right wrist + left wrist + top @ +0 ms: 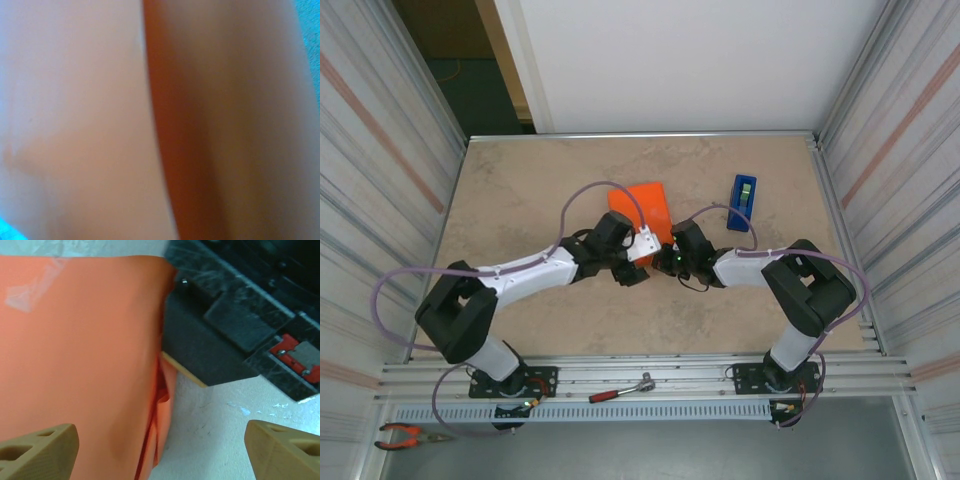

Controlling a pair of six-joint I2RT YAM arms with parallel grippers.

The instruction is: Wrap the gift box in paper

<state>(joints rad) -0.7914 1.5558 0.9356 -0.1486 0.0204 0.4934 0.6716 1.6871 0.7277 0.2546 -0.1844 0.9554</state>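
Table: the tan tabletop (520, 200) carries everything, and both arms reach in to its middle.
Paper: the orange paper (648, 203) lies folded into a parcel at the centre of the table. Its near end is tucked under the two wrists. Its long axis appears to run roughly near-to-far with a slight tilt, though the covered end makes this uncertain.
Gift box: judging from the parcel's raised, boxy shape, it sits inside the paper. The right wrist view is a close blur of pale pink and orange, too soft to tell box from sheet.
Tape dispenser: the blue tape dispenser (742, 201) stands apart from the parcel on its right, nearer the right arm.
Right gripper: the right gripper (672, 258) is clenched and pressed against the parcel's right-hand edge. Whether it pinches a fold cannot be told.
Left gripper: the left gripper (162, 455) is released, its tan fingertips (40, 450) spread wide with nothing between them. It hovers over the parcel's near end, one tip over the paper and the other over bare table.
Tape strip: a clear tape strip (30, 285) sits on the paper's top face by its right edge.
Bearing: the parcel's near edge runs straight ahead of the left gripper, between its tips. The loose side fold there probably needs closing next.
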